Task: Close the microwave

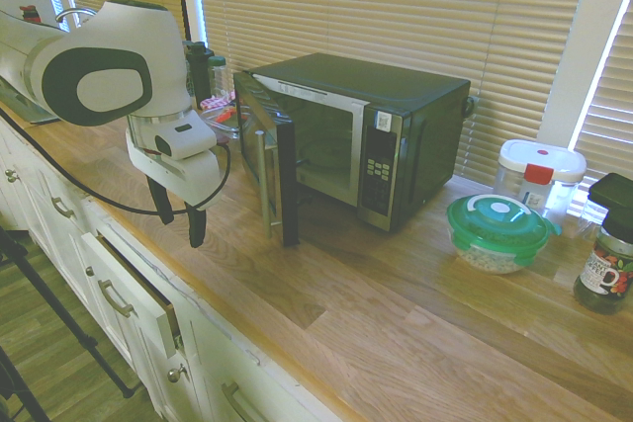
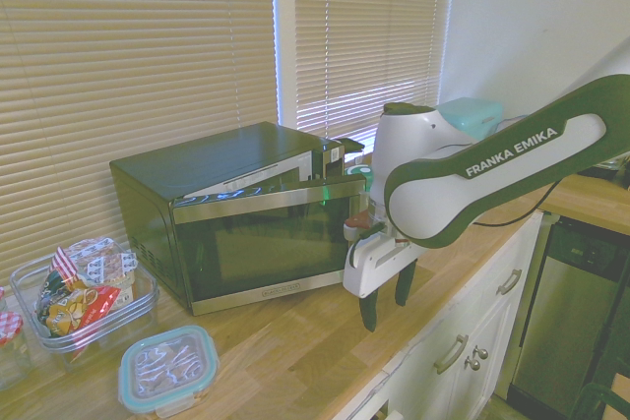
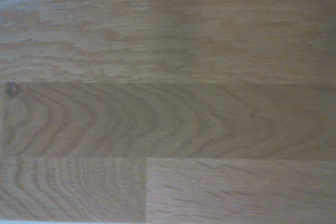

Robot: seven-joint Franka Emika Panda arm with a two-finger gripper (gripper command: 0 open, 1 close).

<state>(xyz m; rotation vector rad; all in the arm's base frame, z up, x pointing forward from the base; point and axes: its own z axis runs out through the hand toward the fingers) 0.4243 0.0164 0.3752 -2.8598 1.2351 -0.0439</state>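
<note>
The microwave (image 1: pixel 396 135) stands on the wooden counter (image 1: pixel 396 313) with its door (image 1: pixel 269 170) only partly open, at an angle to the front; the lit cavity shows behind it. In the second exterior view the door's dark glass (image 2: pixel 261 248) faces the camera. My gripper (image 1: pixel 179 216) hangs fingers-down just above the counter, on the outer side of the open door and a short gap away from it. It is open and holds nothing, as is also seen in the second exterior view (image 2: pixel 386 300). The wrist view shows only bare wood grain.
A green-lidded bowl (image 1: pixel 497 229), a white box with a red clasp (image 1: pixel 539 173) and a dark jar (image 1: pixel 605 264) stand beside the microwave. A drawer (image 1: pixel 129 289) under the counter edge is slightly ajar. A snack-filled glass dish (image 2: pixel 84 292) and a teal-lidded container (image 2: pixel 169 366) lie beside the microwave, at its other end.
</note>
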